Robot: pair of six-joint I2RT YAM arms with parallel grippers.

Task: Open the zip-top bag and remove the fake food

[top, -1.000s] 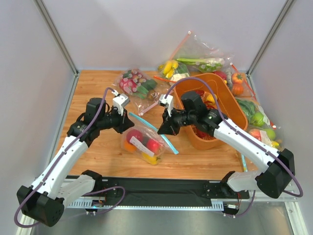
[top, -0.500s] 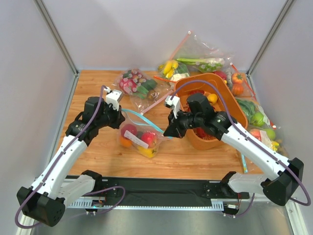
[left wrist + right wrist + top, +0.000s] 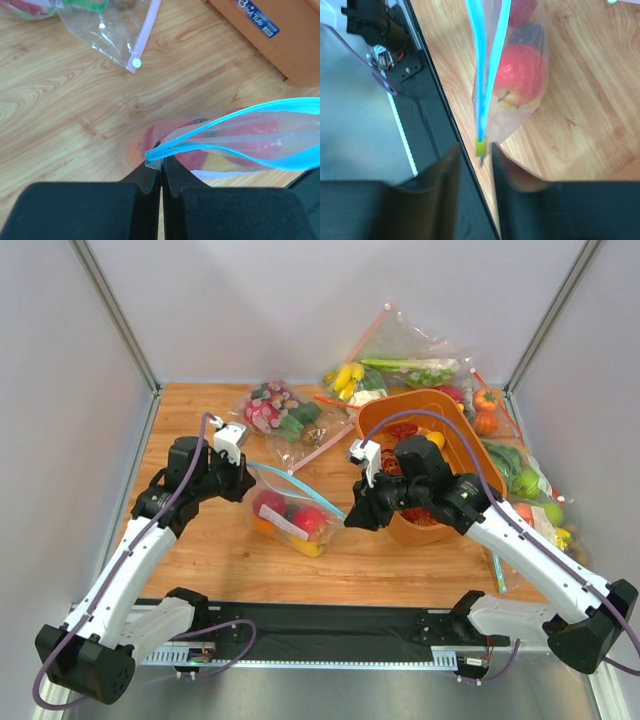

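The zip-top bag (image 3: 290, 523) lies on the wood between my grippers, its teal-blue zip strip raised and parted. The fake food (image 3: 308, 520) is inside it: red, orange and yellow fruits. My left gripper (image 3: 245, 478) is shut on the strip's left corner, as the left wrist view (image 3: 161, 162) shows, with red fruit (image 3: 250, 131) behind the plastic. My right gripper (image 3: 352, 521) is at the strip's right end. In the right wrist view (image 3: 476, 150) its blurred fingers stand slightly apart around the green slider (image 3: 480, 147) without touching it. A red apple (image 3: 520, 75) shows in the bag.
An orange tub (image 3: 470, 455) holding red and yellow toys stands right of the bag, behind my right arm. Other clear bags of toy food lie at the back (image 3: 280, 410), (image 3: 405, 370) and along the right edge (image 3: 520, 480). The black base rail (image 3: 320, 625) runs along the near edge.
My right gripper has moved right and nearer along the strip, and the strip's two halves have parted. My left gripper has drawn back left with the corner. The bag has shifted a little.
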